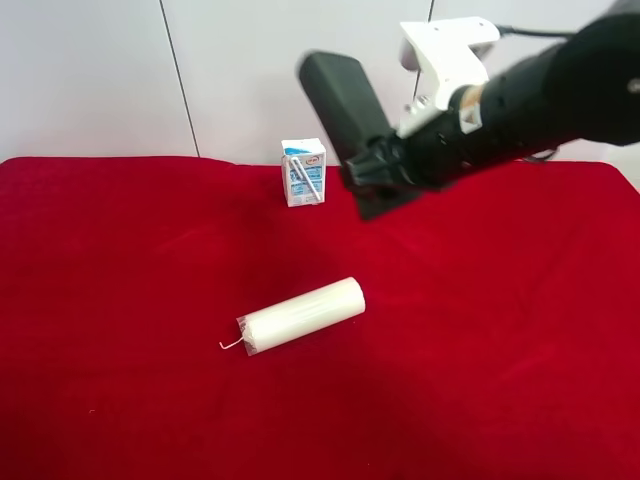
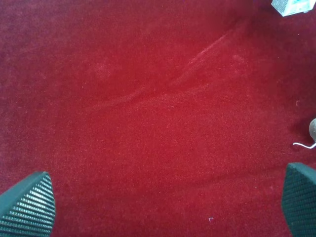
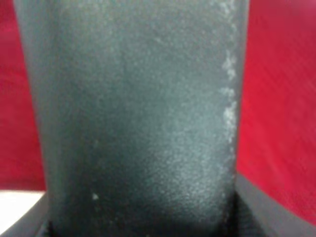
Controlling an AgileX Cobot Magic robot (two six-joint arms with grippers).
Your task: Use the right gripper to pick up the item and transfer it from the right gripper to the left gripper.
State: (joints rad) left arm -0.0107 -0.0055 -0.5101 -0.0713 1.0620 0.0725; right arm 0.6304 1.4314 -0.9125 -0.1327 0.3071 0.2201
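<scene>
While right gripper (image 1: 378,168) is clamping the item (image 1: 340,95) aloft, left gripper (image 2: 165,200) is hovering jaws apart over red cloth (image 2: 148,98); it should be taking the free end squarely.

Tablecloth (image 1: 120,260) red napped cloth; item (image 3: 138,113) matt, fine-grained; white cylinder (image 1: 305,313) smooth; left gripper fingers (image 2: 27,207) ribbed.

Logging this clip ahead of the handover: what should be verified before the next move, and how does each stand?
1. Grasp, right gripper clamped on the item: ok.
2. Height, item off the red cloth: ok.
3. Receiver, left gripper open, fingertips wide apart: ok.
4. Approach, left gripper near the item: not ok; its camera shows no item.
5. Path, white cylinder and carton clear of the transfer: cannot tell.
</scene>
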